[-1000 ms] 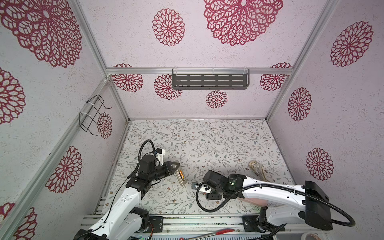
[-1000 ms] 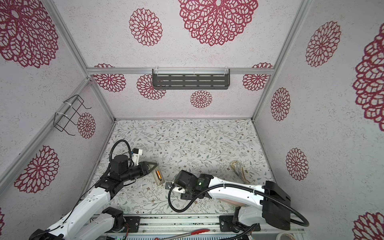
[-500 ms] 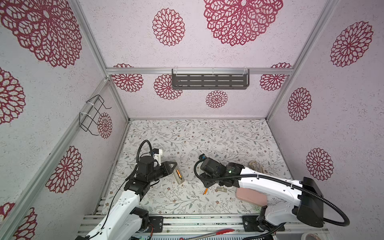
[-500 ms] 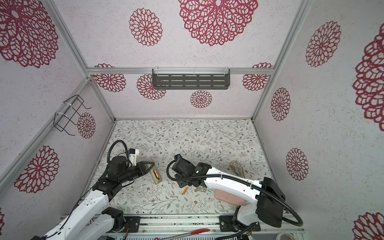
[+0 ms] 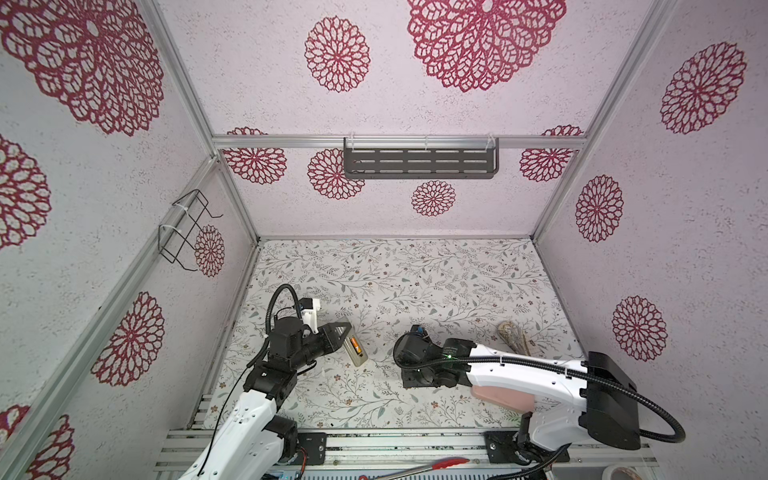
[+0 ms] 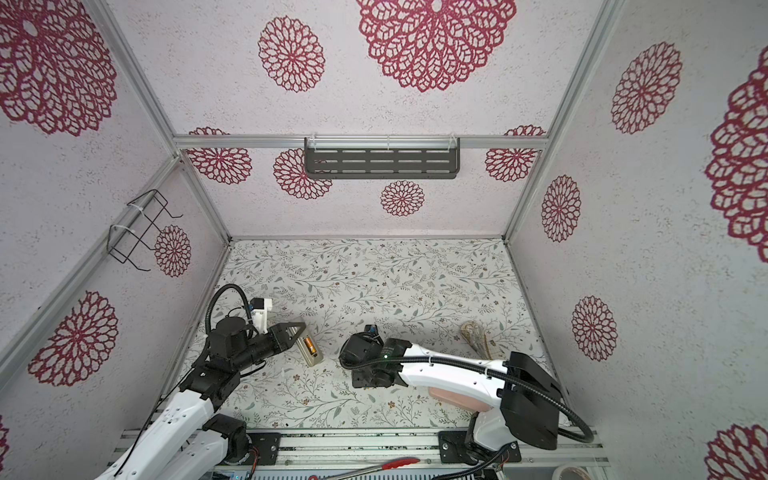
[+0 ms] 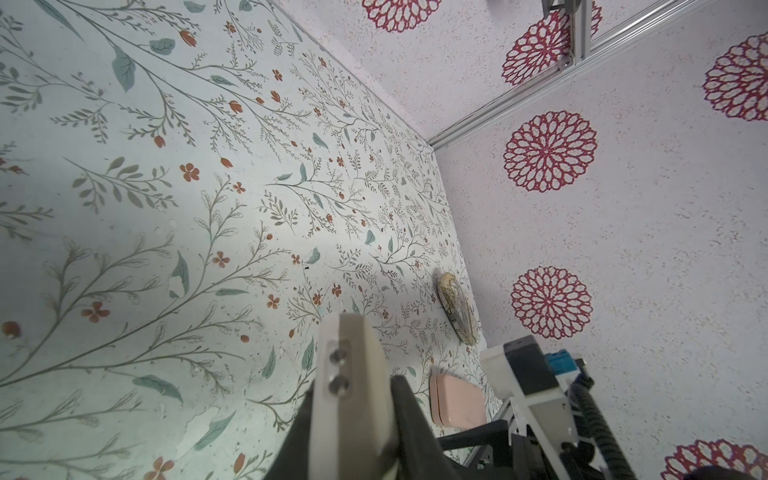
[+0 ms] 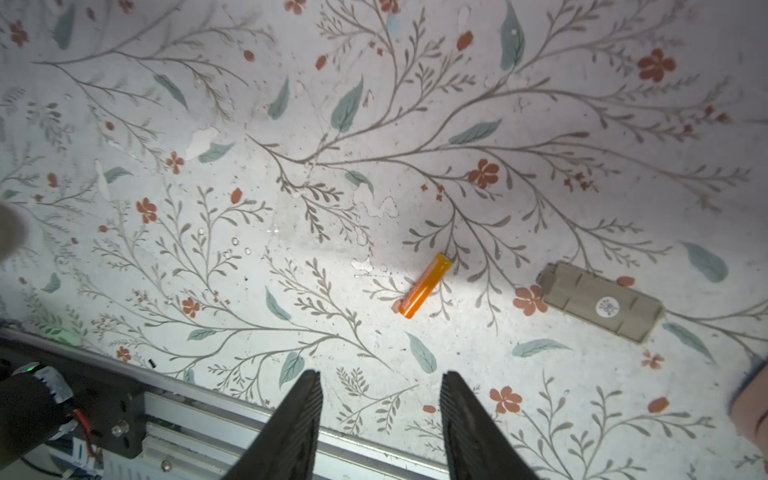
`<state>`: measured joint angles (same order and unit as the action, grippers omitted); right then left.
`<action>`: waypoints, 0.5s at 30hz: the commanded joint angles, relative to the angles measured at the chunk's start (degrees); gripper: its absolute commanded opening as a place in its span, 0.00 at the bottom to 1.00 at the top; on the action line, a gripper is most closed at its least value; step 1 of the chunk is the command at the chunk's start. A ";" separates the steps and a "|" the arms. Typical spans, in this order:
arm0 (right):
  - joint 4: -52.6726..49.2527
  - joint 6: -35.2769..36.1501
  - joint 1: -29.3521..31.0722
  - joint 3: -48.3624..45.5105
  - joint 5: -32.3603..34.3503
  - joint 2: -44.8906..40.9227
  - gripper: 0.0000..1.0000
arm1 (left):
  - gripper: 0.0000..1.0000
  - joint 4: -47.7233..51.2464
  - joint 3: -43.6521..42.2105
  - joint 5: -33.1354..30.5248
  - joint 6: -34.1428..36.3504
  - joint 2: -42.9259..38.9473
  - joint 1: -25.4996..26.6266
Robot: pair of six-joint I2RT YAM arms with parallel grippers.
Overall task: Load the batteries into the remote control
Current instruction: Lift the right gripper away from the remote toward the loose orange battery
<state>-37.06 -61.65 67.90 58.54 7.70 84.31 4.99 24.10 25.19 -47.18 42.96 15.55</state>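
Remote control (image 5: 360, 360), slim and greyish-beige, is clamped over the floral-patterned bench (image 5: 415, 282) by the left pincer (image 5: 337, 334), with one orange cylindrical battery (image 5: 354, 344) already seated. The right pincer (image 8: 381, 374) has turned nearly in place since a second ago; its jaws are parted and empty near the second orange battery (image 8: 426, 286), judged next for grasping.

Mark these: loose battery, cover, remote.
loose battery (image 8: 424, 286), right wrist view, mid-body.
cover (image 8: 590, 297), right wrist view, ribbed face beside its sticker.
remote (image 5: 359, 359), in a top view, free end.
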 commanded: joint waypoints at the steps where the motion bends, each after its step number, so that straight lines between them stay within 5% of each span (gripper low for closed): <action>1: -0.91 -5.57 0.08 -0.83 1.66 0.24 0.49 | 0.00 -2.73 -0.55 0.63 -0.37 -1.52 -0.51; 15: 7.03 -7.87 -0.05 -5.26 0.13 2.77 0.43 | 0.00 -4.20 -1.42 2.40 -1.69 -1.21 -0.62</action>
<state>-31.64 -66.76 67.92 53.60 7.22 87.05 3.60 23.44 26.52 -48.31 41.91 15.42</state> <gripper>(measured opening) 0.429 0.239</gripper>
